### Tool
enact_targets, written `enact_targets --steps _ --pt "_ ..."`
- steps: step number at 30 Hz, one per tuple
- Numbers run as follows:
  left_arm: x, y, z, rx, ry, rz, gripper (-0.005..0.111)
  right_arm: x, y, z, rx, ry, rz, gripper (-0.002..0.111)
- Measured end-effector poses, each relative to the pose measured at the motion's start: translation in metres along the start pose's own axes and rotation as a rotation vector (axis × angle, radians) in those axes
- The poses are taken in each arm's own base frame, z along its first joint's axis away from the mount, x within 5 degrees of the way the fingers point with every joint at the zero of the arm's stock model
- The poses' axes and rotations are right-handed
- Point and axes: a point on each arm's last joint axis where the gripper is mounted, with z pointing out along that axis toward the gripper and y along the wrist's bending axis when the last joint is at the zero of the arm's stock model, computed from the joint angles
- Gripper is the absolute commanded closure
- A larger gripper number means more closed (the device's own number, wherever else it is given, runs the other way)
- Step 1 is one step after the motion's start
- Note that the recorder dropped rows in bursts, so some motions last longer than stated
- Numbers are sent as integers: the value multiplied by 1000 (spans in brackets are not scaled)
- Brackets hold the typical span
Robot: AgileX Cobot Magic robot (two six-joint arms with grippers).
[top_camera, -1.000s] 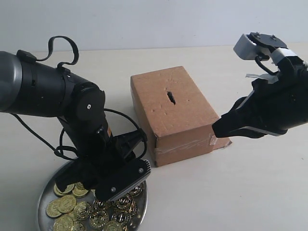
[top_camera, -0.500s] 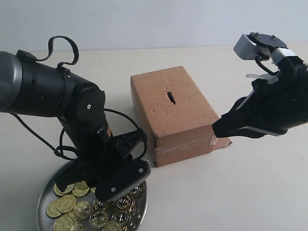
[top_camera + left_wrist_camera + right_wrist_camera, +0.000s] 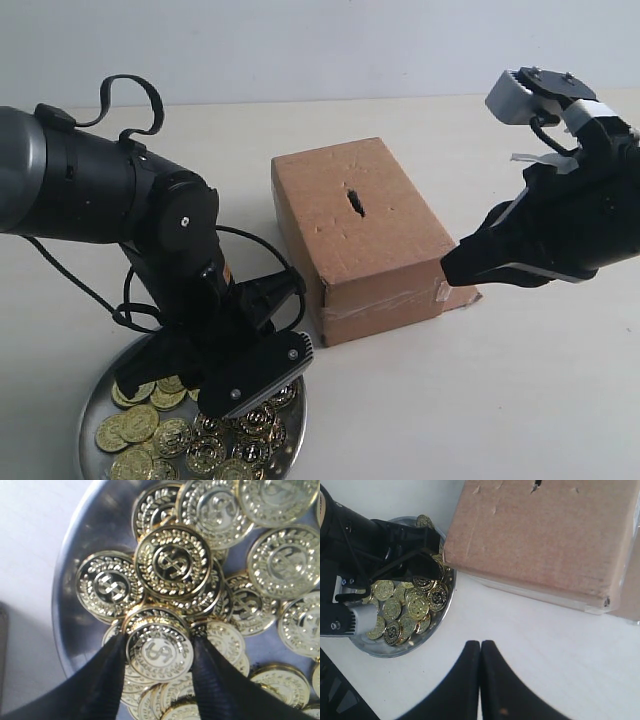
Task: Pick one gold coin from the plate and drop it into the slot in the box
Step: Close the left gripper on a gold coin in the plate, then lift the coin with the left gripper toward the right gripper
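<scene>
The silver plate (image 3: 90,400) at the front left holds several gold coins. My left gripper (image 3: 250,385) hangs low over it, its body hiding its fingertips in the exterior view. The left wrist view shows my left gripper (image 3: 159,638) with a finger pressed on each side of one gold coin (image 3: 160,652), above the heap on the plate (image 3: 75,540). The brown box (image 3: 365,235) stands in the middle, and the dark slot (image 3: 355,201) is in its top face. My right gripper (image 3: 447,272) hovers right of the box, shut on nothing (image 3: 480,645).
The left arm's black cable (image 3: 130,300) loops over the table behind the plate. Clear tape (image 3: 440,292) runs along the lower part of the box's near end. The right wrist view shows the box (image 3: 540,535), the plate (image 3: 385,650) and bare white table between them.
The left gripper has shifted very slightly over the plate, hardly at all. The right arm and the box have not moved.
</scene>
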Motion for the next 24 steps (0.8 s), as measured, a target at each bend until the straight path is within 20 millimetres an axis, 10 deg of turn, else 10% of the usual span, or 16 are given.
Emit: enact_targets --steps 17,24 --pt "0 0 -16 -36 24 -80 69 0 1 0 -6 -5 7 108" --pt "-6 -5 -99 -298 55 -404 69 -15 22 -4 -250 -164 50 108"
